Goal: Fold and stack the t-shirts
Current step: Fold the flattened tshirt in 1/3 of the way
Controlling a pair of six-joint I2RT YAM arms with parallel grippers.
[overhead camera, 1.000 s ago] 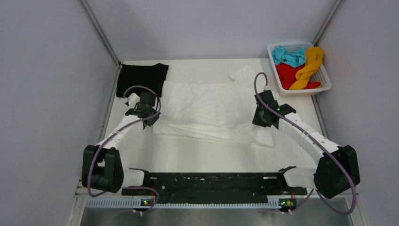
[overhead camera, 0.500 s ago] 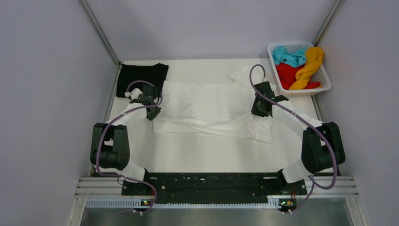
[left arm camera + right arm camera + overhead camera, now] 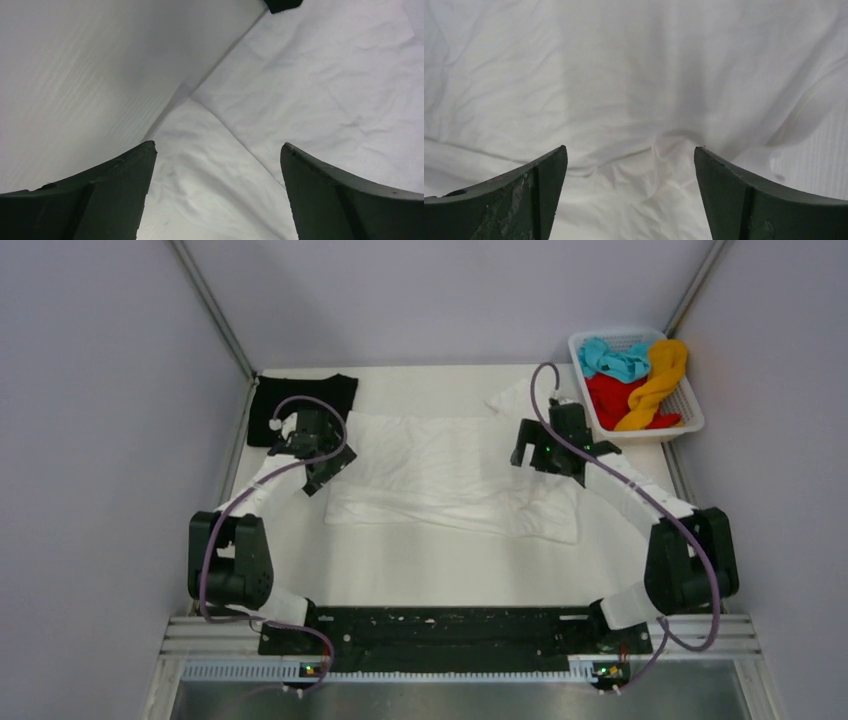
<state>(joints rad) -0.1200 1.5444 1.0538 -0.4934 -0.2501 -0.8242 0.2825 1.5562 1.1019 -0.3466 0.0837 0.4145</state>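
On the white table (image 3: 420, 570) the plain white cloth t-shirt (image 3: 450, 475) lies spread in the middle, a little wrinkled, with its near part already folded into a long band. The left gripper (image 3: 333, 466) stands over the left edge of this shirt. In the left wrist view its two dark fingers (image 3: 115, 185) are wide apart and hold nothing, with the cloth edge and the bare table under them. The right gripper (image 3: 528, 457) is over the right part of the same shirt, near the sleeve. Its fingers (image 3: 529, 190) are also spread, with only wrinkled white cloth below and nothing between them. I cannot tell if the fingertips touch the cloth. Farther, in the far left corner of the table, the black cloth t-shirt (image 3: 300, 400) lies folded flat, just beside the white one. In the far right corner the white plastic lattice basket (image 3: 655, 433) holds three crumpled shirts: a teal one (image 3: 612, 360), a red one (image 3: 612, 398) and a twisted yellow-orange one (image 3: 658, 380).
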